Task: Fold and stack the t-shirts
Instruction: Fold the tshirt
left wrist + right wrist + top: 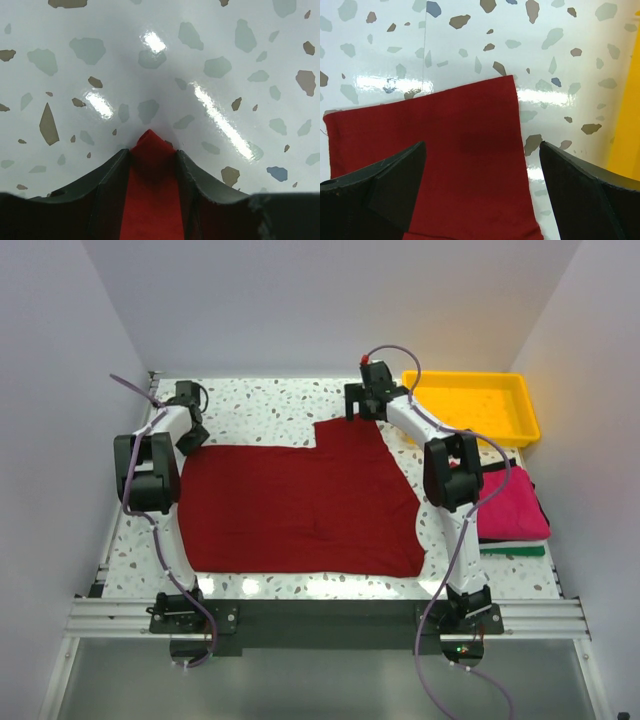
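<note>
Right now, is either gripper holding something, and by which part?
The left gripper is closing on the maroon t-shirt at its far-left corner, the tip poking past the fingers. The right gripper stands open over another part of the shirt, holding nothing.

The speckled table (270, 405) carries a maroon t-shirt (300, 505) spread flat, a yellow tray (460, 377) and a pink-topped shirt stack (512, 508).

Soft matt cloth in the red shirt (300, 505), faintly creased. Glossy, hard, speckled stone-look top on the table (260, 405), throwing back lamp glare. Smooth shiny yellow plastic for the tray (470, 400). Dull black, slightly grainy plastic on the fingers (395, 185) of the right gripper (482, 145).
</note>
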Robot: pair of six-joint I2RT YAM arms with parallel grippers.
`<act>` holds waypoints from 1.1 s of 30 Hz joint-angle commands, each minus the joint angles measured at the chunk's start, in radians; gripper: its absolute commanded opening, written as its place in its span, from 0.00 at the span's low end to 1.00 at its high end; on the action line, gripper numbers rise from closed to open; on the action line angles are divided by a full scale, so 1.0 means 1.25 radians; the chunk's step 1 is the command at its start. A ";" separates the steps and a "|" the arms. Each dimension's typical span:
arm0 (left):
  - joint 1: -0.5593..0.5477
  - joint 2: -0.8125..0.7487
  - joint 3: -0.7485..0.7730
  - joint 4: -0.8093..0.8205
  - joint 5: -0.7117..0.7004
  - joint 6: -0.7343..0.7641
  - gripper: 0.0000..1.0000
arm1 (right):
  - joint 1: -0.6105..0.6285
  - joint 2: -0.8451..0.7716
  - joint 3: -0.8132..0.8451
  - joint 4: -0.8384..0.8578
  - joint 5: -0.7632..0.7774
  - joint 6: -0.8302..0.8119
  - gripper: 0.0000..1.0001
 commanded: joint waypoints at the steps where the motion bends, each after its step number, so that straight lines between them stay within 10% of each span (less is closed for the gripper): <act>1: 0.007 0.020 0.028 -0.024 -0.024 0.014 0.46 | -0.006 -0.002 0.041 0.041 -0.009 -0.022 0.99; 16: 0.006 0.022 0.035 -0.059 0.004 0.057 0.00 | -0.017 0.199 0.280 0.072 -0.007 -0.095 0.98; 24: 0.006 0.011 0.027 -0.060 0.004 0.069 0.00 | -0.017 0.231 0.287 0.039 -0.023 -0.092 0.79; 33: 0.006 -0.012 0.008 -0.053 0.004 0.070 0.00 | -0.017 0.172 0.173 0.025 0.020 -0.066 0.79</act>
